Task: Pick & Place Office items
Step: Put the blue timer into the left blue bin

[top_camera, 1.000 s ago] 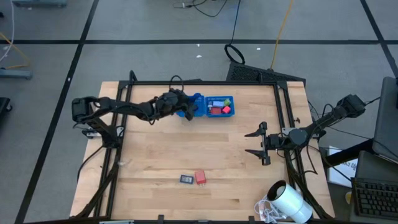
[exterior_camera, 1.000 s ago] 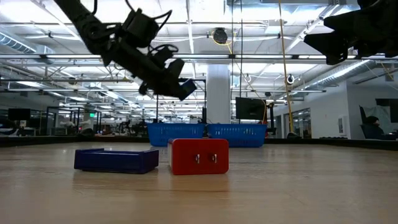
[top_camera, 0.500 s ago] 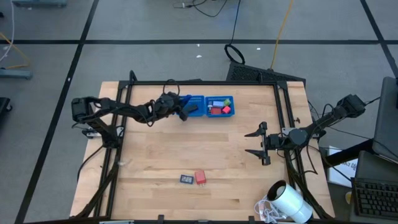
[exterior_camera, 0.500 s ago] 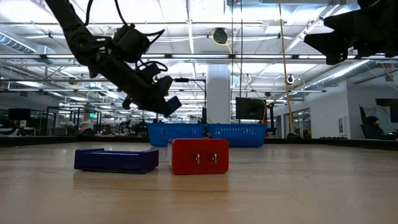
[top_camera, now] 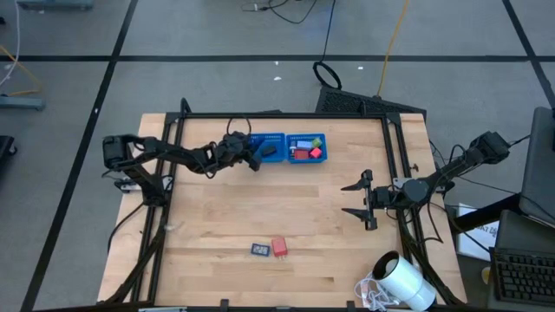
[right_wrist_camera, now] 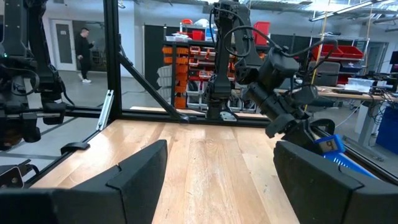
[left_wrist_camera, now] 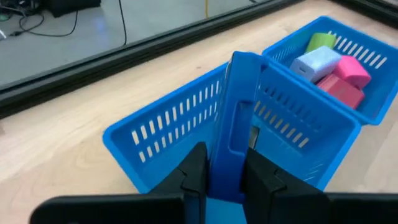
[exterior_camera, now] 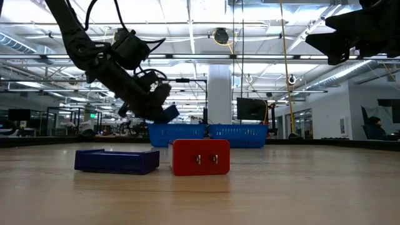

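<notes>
Left gripper (left_wrist_camera: 221,177): my fingers clamped on a thin blue piece (left_wrist_camera: 235,124) over the blue mesh tray (top_camera: 270,141); right gripper (top_camera: 357,200) spread, waiting. Tray's right compartment stocked; dark blue block (top_camera: 259,250), red block (top_camera: 279,247) outstanding near

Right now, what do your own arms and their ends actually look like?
Both arms are dark, thin and jointed, with black cables looped along them. The left tool ends in two flat black fingers. The right tool has two broad, dark wedge-shaped fingers. I see no markings.
</notes>
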`<state>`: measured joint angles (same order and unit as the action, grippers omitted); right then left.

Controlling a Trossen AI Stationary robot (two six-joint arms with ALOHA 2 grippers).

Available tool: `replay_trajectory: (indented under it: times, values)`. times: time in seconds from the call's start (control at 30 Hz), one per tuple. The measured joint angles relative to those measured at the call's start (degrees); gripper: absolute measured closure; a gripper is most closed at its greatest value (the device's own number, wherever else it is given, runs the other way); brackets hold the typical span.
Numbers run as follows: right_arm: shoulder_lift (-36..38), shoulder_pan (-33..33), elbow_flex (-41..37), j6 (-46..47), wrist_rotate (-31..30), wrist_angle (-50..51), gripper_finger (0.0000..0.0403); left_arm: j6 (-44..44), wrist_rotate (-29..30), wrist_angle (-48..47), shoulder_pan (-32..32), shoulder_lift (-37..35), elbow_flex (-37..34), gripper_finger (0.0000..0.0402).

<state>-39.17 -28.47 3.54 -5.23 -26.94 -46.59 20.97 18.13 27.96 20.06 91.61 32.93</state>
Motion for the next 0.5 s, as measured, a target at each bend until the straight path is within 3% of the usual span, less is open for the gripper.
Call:
replay_trajectory:
  times: [0.5]
  values:
    - [-0.01, 0.02, 0.01, 0.01, 0.0, 0.1, 0.0121, 0.67, 1.47, 2.11, 0.06, 3.65, 0.02, 0.0341]
